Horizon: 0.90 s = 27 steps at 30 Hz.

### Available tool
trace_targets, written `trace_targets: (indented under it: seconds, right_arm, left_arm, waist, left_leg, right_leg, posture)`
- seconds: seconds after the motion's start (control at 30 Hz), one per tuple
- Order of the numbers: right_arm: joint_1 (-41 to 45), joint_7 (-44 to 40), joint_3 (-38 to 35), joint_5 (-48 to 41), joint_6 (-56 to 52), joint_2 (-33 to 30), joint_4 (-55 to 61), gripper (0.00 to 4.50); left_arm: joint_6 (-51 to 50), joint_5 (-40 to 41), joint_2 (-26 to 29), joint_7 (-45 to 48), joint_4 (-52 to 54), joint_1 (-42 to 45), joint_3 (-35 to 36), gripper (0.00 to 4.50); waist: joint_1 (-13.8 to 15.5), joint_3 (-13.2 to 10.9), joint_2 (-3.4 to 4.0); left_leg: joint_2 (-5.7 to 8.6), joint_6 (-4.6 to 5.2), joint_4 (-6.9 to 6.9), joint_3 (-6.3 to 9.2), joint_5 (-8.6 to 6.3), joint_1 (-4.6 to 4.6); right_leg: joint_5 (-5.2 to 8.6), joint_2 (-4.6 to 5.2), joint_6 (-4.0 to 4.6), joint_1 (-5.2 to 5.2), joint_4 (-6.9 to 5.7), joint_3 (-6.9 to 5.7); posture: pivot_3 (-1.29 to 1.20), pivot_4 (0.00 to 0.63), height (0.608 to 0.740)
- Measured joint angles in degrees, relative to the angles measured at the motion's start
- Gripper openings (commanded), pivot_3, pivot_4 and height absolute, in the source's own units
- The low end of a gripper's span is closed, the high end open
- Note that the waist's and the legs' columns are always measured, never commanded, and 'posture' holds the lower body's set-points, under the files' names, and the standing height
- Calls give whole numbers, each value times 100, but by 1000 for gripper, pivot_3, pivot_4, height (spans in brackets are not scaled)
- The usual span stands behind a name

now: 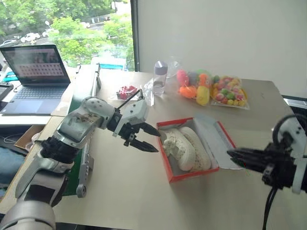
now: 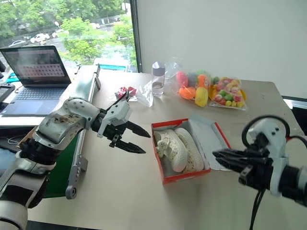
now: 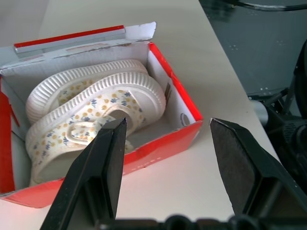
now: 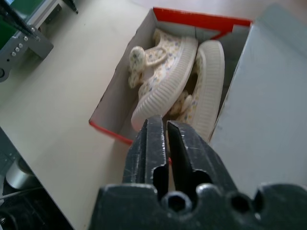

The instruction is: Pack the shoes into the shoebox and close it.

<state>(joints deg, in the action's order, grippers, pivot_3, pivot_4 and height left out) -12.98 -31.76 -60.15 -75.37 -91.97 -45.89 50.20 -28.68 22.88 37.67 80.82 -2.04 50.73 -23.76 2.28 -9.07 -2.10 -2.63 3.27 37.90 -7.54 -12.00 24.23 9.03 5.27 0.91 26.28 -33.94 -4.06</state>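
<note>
The red shoebox (image 1: pixel 192 175) stands open on the table, its lid (image 1: pixel 218 139) folded flat to the right with the white inside up. Both cream shoes (image 1: pixel 187 148) lie on their sides inside it, soles toward the lid. My left gripper (image 1: pixel 157 142) hovers open just left of the box, pointing at it; in the left wrist view its fingers (image 3: pixel 103 163) frame the shoes (image 3: pixel 91 105) and the box's red wall (image 3: pixel 158 146). My right gripper (image 1: pixel 230 153) is shut and empty, near the lid's right edge. It points over the shoes (image 4: pixel 168 81) in the right wrist view.
Two bags of colourful toys (image 1: pixel 211 88) and a clear bottle (image 1: pixel 159 76) sit at the back of the table, with a small bag holding something red (image 1: pixel 127 91). A green conveyor (image 2: pixel 57 177) runs along the table's left side, a laptop (image 1: pixel 36 72) beyond it.
</note>
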Motion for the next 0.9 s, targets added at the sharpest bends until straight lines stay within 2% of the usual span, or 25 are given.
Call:
trace_targets:
  seconds: [0.07, 0.13, 0.2, 0.3, 0.37, 0.5, 0.6, 0.67, 0.7, 0.9]
  right_arm:
    - [-939, 310, -360, -387, 122, 354, 209, 42]
    - [-1634, 583, -377, -474, 367, 769, 361, 42]
    - [-1975, 846, -96, -281, 648, 1147, 370, 42]
    - [-2057, 1139, 710, 338, 1148, 1468, 164, 42]
    - [-1953, 1221, 1129, 658, 1460, 1573, -43, 42]
    - [-1232, 1193, 2281, 1568, 2607, 2198, -915, 42]
    - [-970, 1105, 2997, 2263, 3254, 2262, -1537, 42]
    - [-824, 1007, 3298, 2633, 3665, 2295, -1979, 42]
    - [-732, 946, 3403, 2801, 3856, 2295, -2213, 42]
    - [-268, 853, 3616, 3320, 4537, 2330, -3192, 42]
  left_arm:
    - [146, -164, -213, -9, -319, 137, 8, 2919]
    - [266, -279, -370, -17, -545, 232, 12, 2919]
    - [325, -350, -450, -29, -658, 286, 37, 2919]
    - [340, -382, -530, -36, -705, 363, 121, 2919]
    - [335, -412, -520, -38, -699, 383, 189, 2919]
    - [168, -477, -287, -87, -535, 360, 326, 2919]
    - [-45, -477, -59, -127, -255, 326, 453, 2919]
    - [-205, -471, 142, -138, -70, 271, 552, 2919]
    - [-300, -460, 246, -132, 49, 209, 582, 2919]
    - [-664, -370, 598, -70, 572, -154, 642, 2919]
  waist:
    - [-15, 1, 1]
    - [-31, 0, 1]
    - [-88, 1, 2]
    - [-176, -2, 9]
    - [-196, -1, 9]
    - [-246, -4, 15]
    - [-238, -10, 41]
    - [-222, -11, 44]
    - [-219, -11, 44]
    - [-184, -11, 46]
  left_leg:
    - [2, -11, 1, 3, -6, -3]
    - [2, -32, 3, 9, -18, -4]
    - [2, -34, 7, 15, -19, -5]
    - [3, -34, 8, 21, -19, 0]
    - [4, -34, 8, 27, -19, -2]
    - [8, -34, 8, 42, -19, 0]
    - [18, -33, 8, 48, -18, 5]
    - [21, -24, 8, 54, -16, 11]
    - [24, 16, 8, 55, -1, 10]
    - [44, 32, 8, 56, -11, 13]
  right_leg:
    - [-2, -2, -3, -3, -2, 7]
    - [-2, -4, -3, -4, -2, 9]
    - [-2, -3, -3, -4, 0, 13]
    - [-3, 3, -7, -2, 9, 16]
    - [-4, 1, -8, -4, 10, 15]
    - [-4, -10, -8, 0, 5, 13]
    - [-1, -8, -3, 4, -8, 16]
    - [12, -12, -5, 5, -8, 12]
    - [19, -13, -16, 4, -12, 14]
    - [30, -4, -33, 2, -13, 21]
  posture:
    - [0, 150, 740]
    - [0, 150, 740]
    - [0, 150, 740]
    - [0, 150, 740]
    - [0, 150, 740]
    - [0, 150, 740]
    - [0, 150, 740]
    - [0, 150, 740]
    - [0, 150, 740]
    - [0, 150, 740]
